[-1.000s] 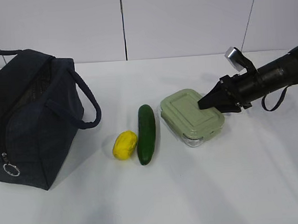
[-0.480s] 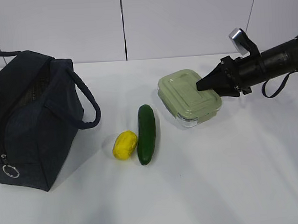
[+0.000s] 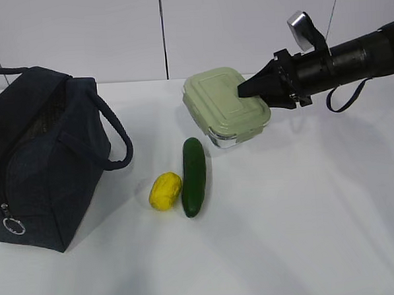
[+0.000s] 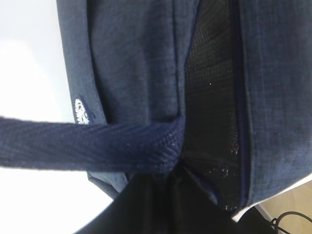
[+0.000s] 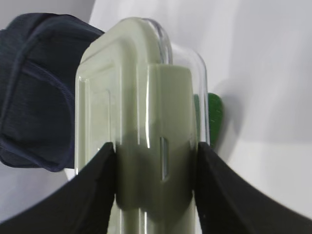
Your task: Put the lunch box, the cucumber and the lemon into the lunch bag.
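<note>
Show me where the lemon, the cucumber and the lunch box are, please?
lemon (image 3: 165, 191), exterior view, middle of its yellow skin.
cucumber (image 3: 193, 177), exterior view, middle of its dark green body.
lunch box (image 3: 218, 103), exterior view, bare part of its pale green lid.

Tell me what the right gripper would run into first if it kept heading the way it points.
Probably the dark navy fabric lunch bag. The right gripper, clamped on the clear sage-lidded lunch box, points leftward toward the bag, with nothing visible between them; depth is unclear.
</note>
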### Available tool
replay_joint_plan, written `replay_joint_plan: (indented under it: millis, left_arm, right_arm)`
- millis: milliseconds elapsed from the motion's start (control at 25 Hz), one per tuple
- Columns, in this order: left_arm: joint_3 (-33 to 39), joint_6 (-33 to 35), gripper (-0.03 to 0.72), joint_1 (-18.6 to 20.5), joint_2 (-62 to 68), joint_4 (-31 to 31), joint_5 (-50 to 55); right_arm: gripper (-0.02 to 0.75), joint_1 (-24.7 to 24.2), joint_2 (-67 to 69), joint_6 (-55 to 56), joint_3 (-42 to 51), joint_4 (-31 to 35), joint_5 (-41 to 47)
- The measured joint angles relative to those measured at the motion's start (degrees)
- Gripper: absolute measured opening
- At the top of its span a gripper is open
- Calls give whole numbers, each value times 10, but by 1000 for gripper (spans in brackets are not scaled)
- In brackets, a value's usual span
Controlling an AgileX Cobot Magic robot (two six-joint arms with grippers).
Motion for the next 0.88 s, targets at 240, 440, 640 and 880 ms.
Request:
replay_joint_plan:
  millis: [240,440,640,880]
  left_arm:
    - [-11,0,-6,-7,0,1,2]
    - [-40,-9,-7,-42,0,11,6]
    - [-63,-44,-7,-73,0,49,11]
    - [-64,-65,-7,-95,3,60,13]
  right_arm:
    - [352,23,-10,2,0,18,1]
    - [352,32,-24,6,0,31,2]
    - [351,40,-40,16,-12,35,2]
    - [351,60,-51,35,-42,35,5]
